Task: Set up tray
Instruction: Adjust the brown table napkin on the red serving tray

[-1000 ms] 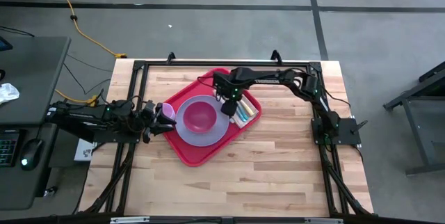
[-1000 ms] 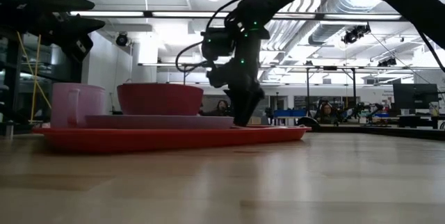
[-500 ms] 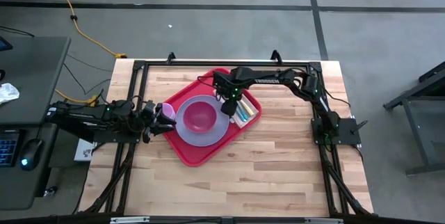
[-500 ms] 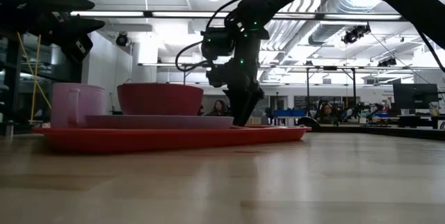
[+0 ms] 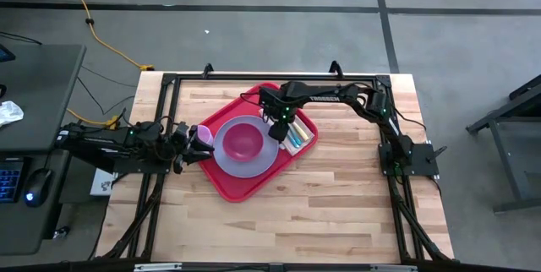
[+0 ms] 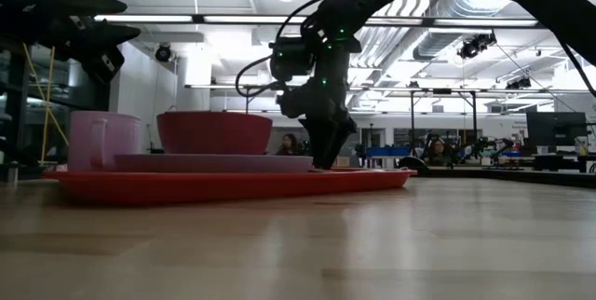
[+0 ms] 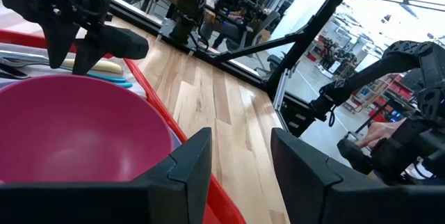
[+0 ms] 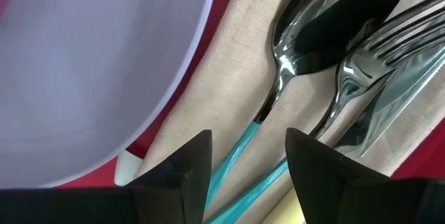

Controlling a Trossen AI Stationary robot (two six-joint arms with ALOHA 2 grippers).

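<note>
High view: the red tray is lying in the middle of the wooden table.
The right gripper is hanging open over its right part; the left gripper is waiting open at its left edge. The tray is carrying a lavender plate with a pink bowl.

Right wrist view: the open fingers are framing a shiny spoon and fork with turquoise handles, lying on a beige napkin.
</note>
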